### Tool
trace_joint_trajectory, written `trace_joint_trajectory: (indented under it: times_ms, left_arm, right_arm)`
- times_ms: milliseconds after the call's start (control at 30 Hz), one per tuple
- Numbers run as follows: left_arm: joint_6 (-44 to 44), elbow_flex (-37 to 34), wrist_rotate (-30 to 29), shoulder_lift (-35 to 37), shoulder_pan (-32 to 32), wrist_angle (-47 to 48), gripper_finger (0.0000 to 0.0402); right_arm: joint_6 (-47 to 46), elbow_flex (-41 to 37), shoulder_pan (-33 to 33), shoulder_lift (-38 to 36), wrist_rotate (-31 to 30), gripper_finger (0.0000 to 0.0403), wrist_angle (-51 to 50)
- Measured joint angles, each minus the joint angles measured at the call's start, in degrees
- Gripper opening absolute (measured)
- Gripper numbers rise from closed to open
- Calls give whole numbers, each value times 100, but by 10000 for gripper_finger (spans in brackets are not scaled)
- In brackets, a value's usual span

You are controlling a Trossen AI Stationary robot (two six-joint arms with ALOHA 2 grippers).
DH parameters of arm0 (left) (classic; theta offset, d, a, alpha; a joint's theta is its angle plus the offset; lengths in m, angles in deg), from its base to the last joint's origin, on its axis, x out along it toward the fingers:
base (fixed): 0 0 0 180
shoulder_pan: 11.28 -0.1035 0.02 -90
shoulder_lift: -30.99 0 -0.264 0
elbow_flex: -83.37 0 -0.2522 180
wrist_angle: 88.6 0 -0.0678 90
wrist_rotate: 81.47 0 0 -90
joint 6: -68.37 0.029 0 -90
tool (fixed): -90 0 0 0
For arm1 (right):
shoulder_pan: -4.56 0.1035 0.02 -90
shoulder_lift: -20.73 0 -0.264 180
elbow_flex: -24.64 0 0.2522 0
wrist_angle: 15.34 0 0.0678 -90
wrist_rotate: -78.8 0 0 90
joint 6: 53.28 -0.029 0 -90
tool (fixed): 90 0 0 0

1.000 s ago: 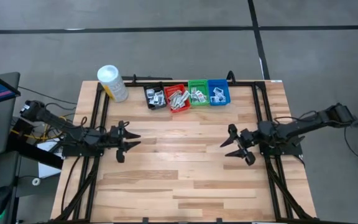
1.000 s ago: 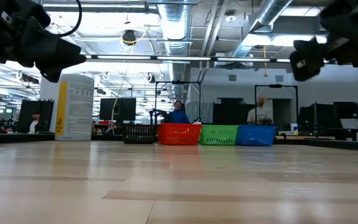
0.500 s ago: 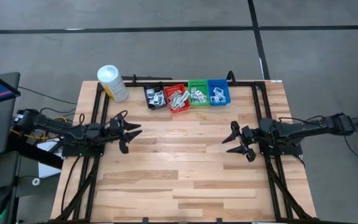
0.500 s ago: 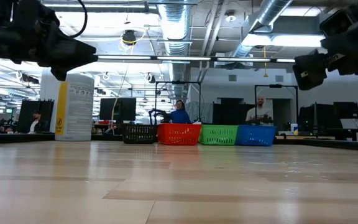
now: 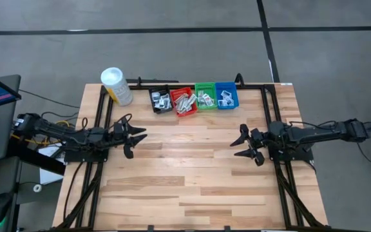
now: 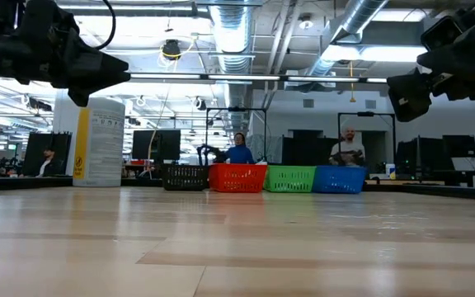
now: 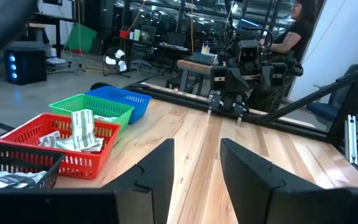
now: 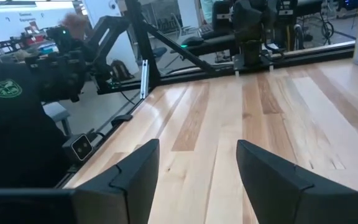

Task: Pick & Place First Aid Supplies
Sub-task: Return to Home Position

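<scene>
The first aid supplies, small paper packets, lie in a row of small bins at the table's far edge: black (image 5: 160,100), red (image 5: 184,101), green (image 5: 205,96) and blue (image 5: 226,95). In the left wrist view pale packets (image 7: 79,129) stick up out of the red bin. My left gripper (image 5: 132,136) hangs open over the table's left side, level, pointing toward the right. My right gripper (image 5: 242,145) hangs open over the right side, level, pointing toward the left. Nothing is between either pair of fingers.
A white canister with a yellow label (image 5: 116,86) stands at the far left corner, beside the black bin. Black frame rails (image 5: 99,129) run along the table's left, right and far edges. Bare wood (image 5: 185,167) lies between the arms. People sit in the room behind (image 6: 237,148).
My left gripper has swung a little toward the table's far edge, staying open. My right gripper has drawn back a little toward the table's right edge and swung toward the far edge; its arm now lies straighter and lower. Both have kept still for the last half second.
</scene>
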Motion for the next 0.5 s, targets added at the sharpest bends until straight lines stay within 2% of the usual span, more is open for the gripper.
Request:
trace_joint_trajectory:
  times_ms: [367,500]
  left_arm:
    - [-2,2,9,51,64,-24,131]
    - [-3,2,8,313,31,-1,131]
  right_arm:
    - [-15,-2,4,0,-1,207,-7]
    - [-17,-2,4,0,-1,205,-13]
